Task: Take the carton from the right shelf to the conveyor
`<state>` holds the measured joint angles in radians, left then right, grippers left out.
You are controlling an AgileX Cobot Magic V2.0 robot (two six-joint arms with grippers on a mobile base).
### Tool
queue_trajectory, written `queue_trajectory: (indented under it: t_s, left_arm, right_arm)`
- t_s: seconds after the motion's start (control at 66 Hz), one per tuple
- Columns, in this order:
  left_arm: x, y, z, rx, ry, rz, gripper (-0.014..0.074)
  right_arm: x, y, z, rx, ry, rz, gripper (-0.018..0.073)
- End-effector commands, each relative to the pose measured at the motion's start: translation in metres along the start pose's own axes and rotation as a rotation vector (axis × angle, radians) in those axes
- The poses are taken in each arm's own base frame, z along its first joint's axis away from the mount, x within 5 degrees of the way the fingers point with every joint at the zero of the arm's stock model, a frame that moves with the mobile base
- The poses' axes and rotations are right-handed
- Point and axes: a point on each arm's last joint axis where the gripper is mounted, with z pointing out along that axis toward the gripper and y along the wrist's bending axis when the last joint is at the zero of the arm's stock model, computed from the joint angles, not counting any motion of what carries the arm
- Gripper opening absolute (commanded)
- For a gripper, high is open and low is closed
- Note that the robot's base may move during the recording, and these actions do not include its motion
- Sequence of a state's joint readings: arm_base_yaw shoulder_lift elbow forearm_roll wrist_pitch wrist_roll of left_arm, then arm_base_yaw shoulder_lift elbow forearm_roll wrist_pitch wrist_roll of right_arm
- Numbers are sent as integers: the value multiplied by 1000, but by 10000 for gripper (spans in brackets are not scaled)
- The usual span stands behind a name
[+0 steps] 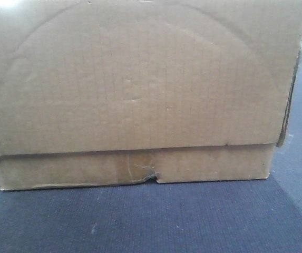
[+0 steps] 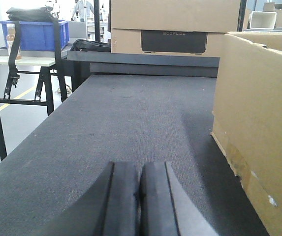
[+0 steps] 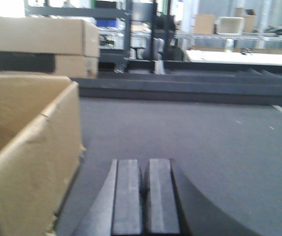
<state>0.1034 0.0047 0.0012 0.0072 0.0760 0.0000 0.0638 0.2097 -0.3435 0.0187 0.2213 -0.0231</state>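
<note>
Left gripper (image 2: 140, 196): pads pressed together, nothing between them, low over the belt with the box's wall just to its right.
Right gripper (image 3: 143, 196): pads likewise closed on nothing, hovering above the belt; the box sits just to its left.
Carton (image 1: 140, 89): rests flat on the conveyor (image 1: 140, 221), between the two grippers and touched by neither. The front view is filled by its brown face, with the overlapping flap and a small torn notch at mid lower edge. Top appears open in the right wrist view.
Right shelf: not visible in any view.
Step in hand: judging by the box already on the belt and both grippers free, the placing looks done; this seems the release or retreat stage.
Next move: likely only drawing both arms back clear of the box walls without nudging it.
Background: a second cardboard box (image 2: 175, 14) stands beyond the belt; a blue bin (image 2: 32, 34) sits on a side table (image 2: 17, 60).
Writing: a dark panel on that far box bears faint lettering, too dim to read surely.
</note>
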Motion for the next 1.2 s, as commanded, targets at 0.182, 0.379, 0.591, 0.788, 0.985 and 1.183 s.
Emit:
queue_trajectory:
  t_s: [0.182, 0.379, 0.591, 0.788, 0.985, 1.183]
  left_arm:
    - [-2, 0, 0, -3, -23, -7, 10]
    - [-2, 0, 0, -3, -23, -7, 10]
    - [-2, 0, 0, -3, -23, -7, 10]
    - [-2, 0, 0, -3, -23, -7, 10]
    - [-2, 0, 0, -3, -23, -7, 10]
    - [-2, 0, 0, -3, -23, -7, 10]
  right_arm:
    - [46, -4, -7, 79, -40, -24, -73]
    - [85, -4, -7, 85, -63, -20, -73]
    - [85, -4, -6, 85, -57, -20, -73]
    - [87, -4, -6, 84, -44, -19, -73]
    - [87, -4, -6, 84, -44, -19, -73]
    - [87, -4, -6, 84, -44, -19, -73]
